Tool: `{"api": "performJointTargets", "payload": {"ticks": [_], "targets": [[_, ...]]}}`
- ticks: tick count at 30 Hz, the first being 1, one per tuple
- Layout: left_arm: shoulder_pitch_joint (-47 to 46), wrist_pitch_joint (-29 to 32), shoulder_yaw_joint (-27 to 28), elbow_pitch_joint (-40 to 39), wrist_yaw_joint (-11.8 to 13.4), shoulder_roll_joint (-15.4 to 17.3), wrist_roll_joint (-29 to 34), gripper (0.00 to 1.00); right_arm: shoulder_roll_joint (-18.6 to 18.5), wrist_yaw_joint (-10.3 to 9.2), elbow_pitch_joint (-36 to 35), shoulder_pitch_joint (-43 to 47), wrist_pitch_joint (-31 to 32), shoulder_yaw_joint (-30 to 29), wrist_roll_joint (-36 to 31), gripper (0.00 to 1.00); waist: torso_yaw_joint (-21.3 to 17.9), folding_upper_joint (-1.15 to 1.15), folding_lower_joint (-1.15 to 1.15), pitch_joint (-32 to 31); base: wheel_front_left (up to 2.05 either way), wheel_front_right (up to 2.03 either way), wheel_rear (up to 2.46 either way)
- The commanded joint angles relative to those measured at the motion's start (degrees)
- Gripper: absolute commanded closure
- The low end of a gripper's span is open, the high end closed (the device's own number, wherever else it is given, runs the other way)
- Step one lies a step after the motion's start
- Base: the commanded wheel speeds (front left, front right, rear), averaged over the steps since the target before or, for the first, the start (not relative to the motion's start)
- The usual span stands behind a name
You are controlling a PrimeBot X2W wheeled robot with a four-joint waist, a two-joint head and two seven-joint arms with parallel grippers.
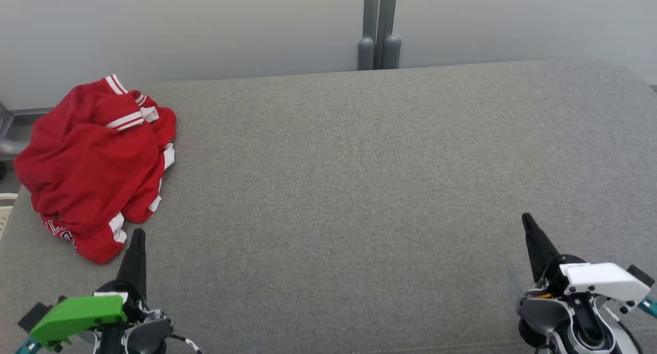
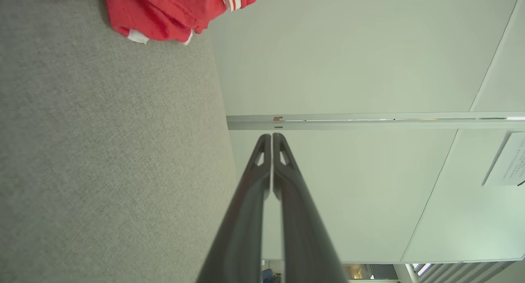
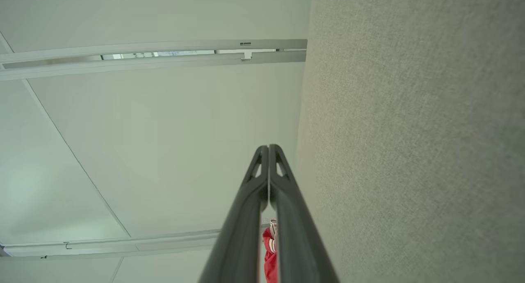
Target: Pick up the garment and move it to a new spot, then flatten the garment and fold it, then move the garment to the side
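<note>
A crumpled red jersey garment with white striped trim (image 1: 95,164) lies in a heap at the far left corner of the grey fabric-covered table (image 1: 359,190), its bulk reaching the table's left edge. At the near left, the left jaws stand pressed together on nothing. Their long dark fingers (image 1: 136,264) point toward the far side, the tip close beside the garment's near hem but apart from it, and a green housing (image 1: 77,315) sits behind them. In the left wrist view the same fingers (image 2: 250,217) meet at the tips, with the garment (image 2: 164,8) lying ahead on the cloth.

At the far middle, a grey upright post (image 1: 379,31) rises against the pale wall (image 1: 205,25).

At the near right, the right jaws are likewise closed and empty — their fingers (image 1: 536,249) lean toward the far left from a white housing (image 1: 605,282). In the right wrist view those fingers (image 3: 246,217) touch at the tips, and a sliver of the red garment (image 3: 269,258) shows between them, well apart.
</note>
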Motion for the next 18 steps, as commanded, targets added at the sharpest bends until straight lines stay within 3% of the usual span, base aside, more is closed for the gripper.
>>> {"api": "performJointTargets", "payload": {"ticks": [1,18], "targets": [[0.6,-0.1,-0.1,0.7,0.0,-0.2,0.0,0.0,0.2,0.0,0.6,0.6,-0.1,0.1,0.0,0.0,0.0,0.0,0.0,0.0,0.0,0.0,0.0],[1.1,-4.1,-4.3,1.9,0.3,0.1,4.1,0.0,0.3,0.01,3.0,0.3,-3.9,3.6,-5.1,0.0,-0.1,0.0,0.0,-0.2,0.0,0.0,0.0]]}}
